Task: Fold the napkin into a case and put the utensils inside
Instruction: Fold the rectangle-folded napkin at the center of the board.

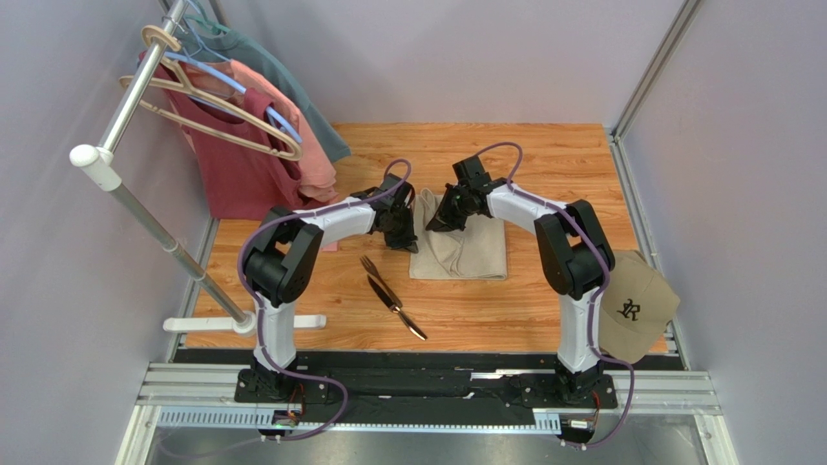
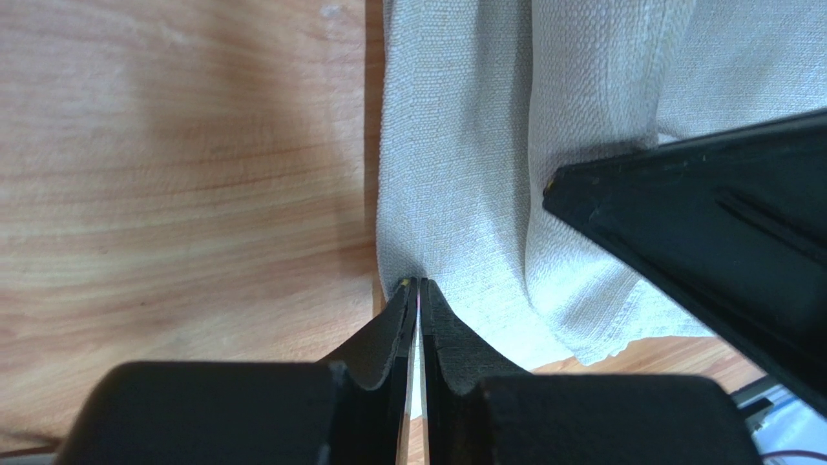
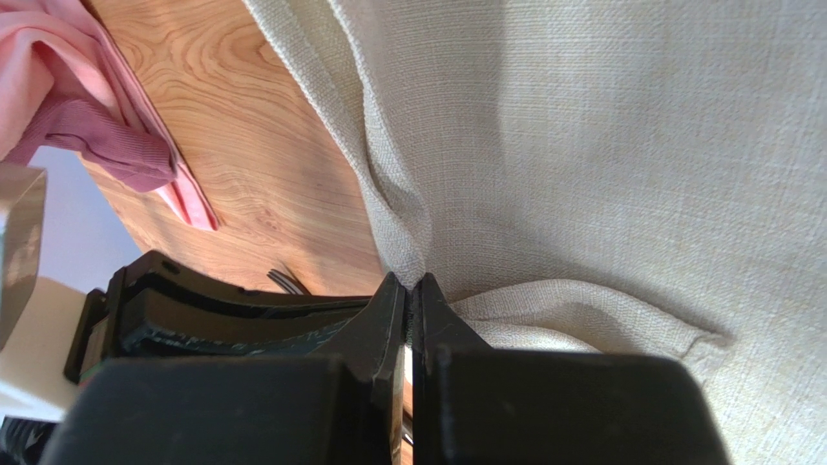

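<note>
Tan cap [image 1: 636, 308], hanging shirts [image 1: 238, 170]

The beige napkin [image 1: 466, 250] is lying folded mostly flat, its far-left edge bunching upward. The dark fork [image 1: 370, 265] and knife [image 1: 412, 325] are lying overlapped just left of it.

1 napkin [image 1: 466, 247], 1 fork [image 1: 369, 263], 1 knife [image 1: 415, 329], 1 cap [image 1: 636, 305].

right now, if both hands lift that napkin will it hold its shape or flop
Probably floppy: the napkin puckers into soft folds where the right hand pinches it. Likely light, since a small edge pinch by the left hand gathers it. Its coarse weave suggests it won't slip easily.
</note>
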